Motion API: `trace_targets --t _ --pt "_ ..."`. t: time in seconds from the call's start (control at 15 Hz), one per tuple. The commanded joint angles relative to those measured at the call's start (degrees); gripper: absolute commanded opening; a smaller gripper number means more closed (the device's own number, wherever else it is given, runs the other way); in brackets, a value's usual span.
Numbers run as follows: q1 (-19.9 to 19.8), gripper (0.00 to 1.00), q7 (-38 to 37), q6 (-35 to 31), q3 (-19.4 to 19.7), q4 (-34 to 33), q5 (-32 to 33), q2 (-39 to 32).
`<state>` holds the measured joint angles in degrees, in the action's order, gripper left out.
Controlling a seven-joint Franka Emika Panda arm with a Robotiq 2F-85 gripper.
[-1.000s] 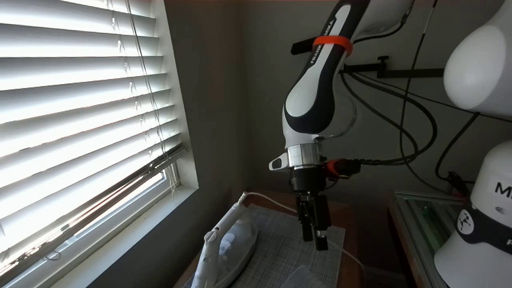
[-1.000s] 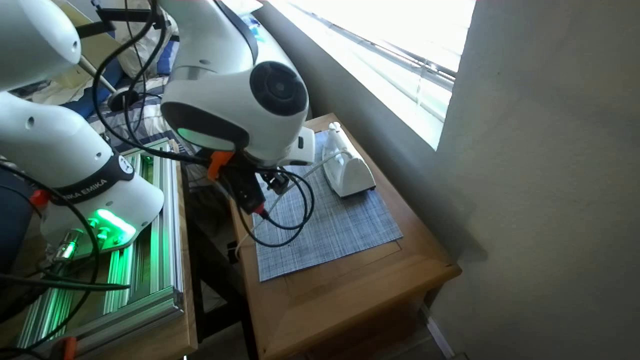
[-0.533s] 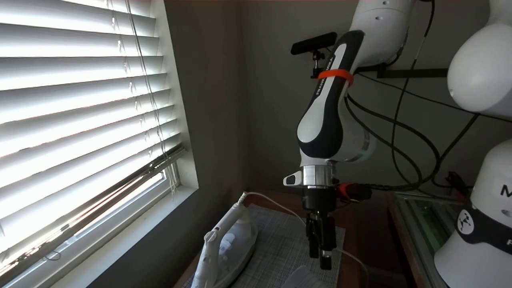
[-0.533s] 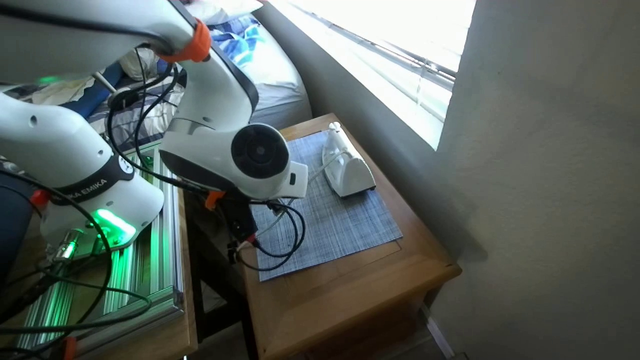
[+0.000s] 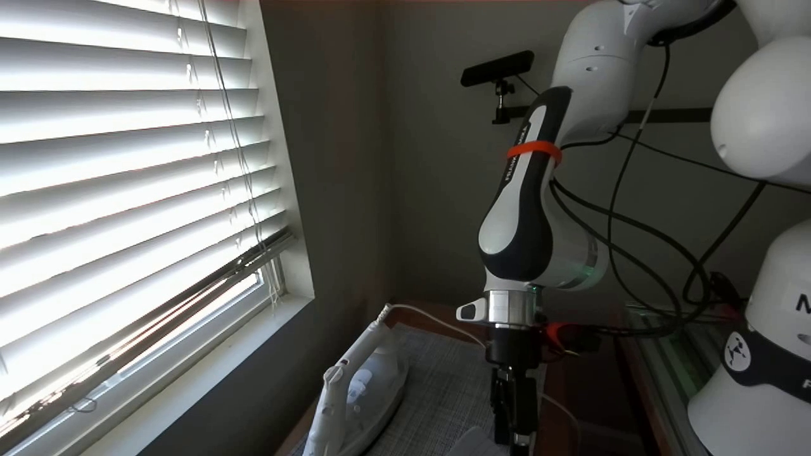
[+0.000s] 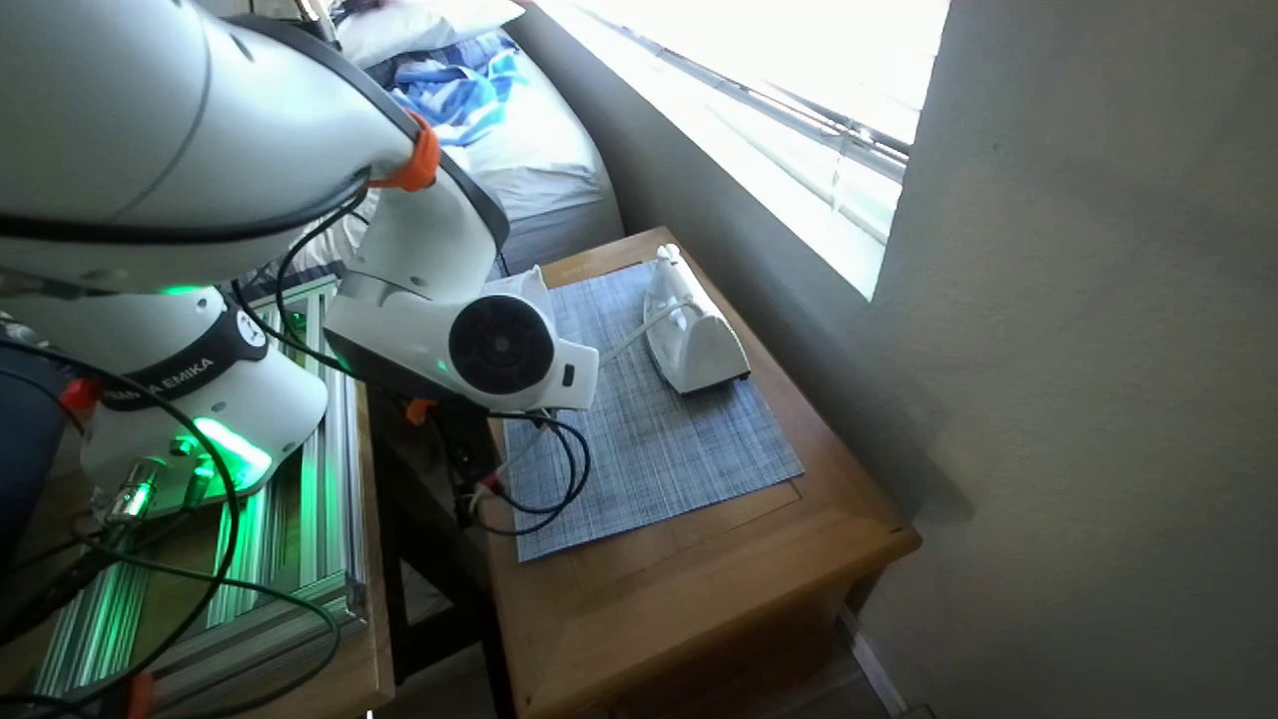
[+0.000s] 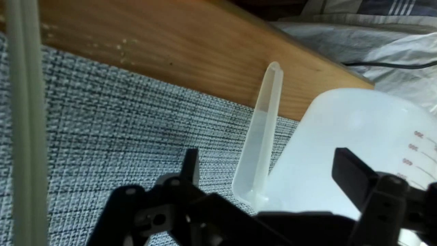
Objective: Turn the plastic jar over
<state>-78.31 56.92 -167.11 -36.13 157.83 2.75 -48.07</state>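
Note:
The plastic jar (image 7: 317, 147) is a wide translucent whitish jug with red scale marks and a long handle (image 7: 259, 136). It stands by the mat's edge at the right of the wrist view; I cannot tell which way up it is. Only its upper part (image 5: 475, 442) shows at the bottom of an exterior view, and part of it (image 6: 521, 287) shows behind the arm in an exterior view. My gripper (image 7: 268, 165) is open, one finger over the mat left of the handle, the other over the jar's body. The gripper (image 5: 510, 443) points down beside the jar. Contact cannot be told.
A white iron (image 5: 361, 399) stands on the woven mat (image 6: 659, 439), also seen in an exterior view (image 6: 694, 335). Its pale cord (image 7: 27, 136) crosses the mat. The wooden table (image 6: 699, 599) ends near the jar, with a bed (image 6: 549, 180) beyond. Black cables (image 6: 579, 479) hang from the wrist.
The gripper has moved down and slightly right in an exterior view, to beside the jar. The arm has shifted, so part of the jar shows behind it. The iron has not moved.

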Motion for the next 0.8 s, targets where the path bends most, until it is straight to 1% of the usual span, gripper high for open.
trace_targets --t 0.0,0.2,0.33,0.4,0.47,0.53,0.6,0.67,0.73 --pt "0.8 1.0 -1.2 -3.7 2.1 -0.1 2.1 -2.7" --pt "0.7 0.99 -1.9 -5.1 2.7 -0.1 3.0 -3.7" --pt "0.8 0.89 -2.3 -5.8 3.0 -0.1 3.5 -4.1" --pt "0.8 0.81 -2.6 -6.1 3.1 -0.1 3.8 -4.2" --pt "0.8 0.75 -2.9 -6.3 3.2 -0.1 4.0 -4.2" --pt "0.8 0.73 -3.2 -6.4 3.3 -0.1 4.3 -4.2" --pt "0.8 0.74 -3.4 -6.4 3.3 -0.1 4.5 -4.1" --pt "0.8 0.78 -3.7 -6.3 3.3 -0.1 4.6 -4.1" --pt "0.8 0.8 -3.9 -6.3 3.3 -0.1 4.8 -4.1"
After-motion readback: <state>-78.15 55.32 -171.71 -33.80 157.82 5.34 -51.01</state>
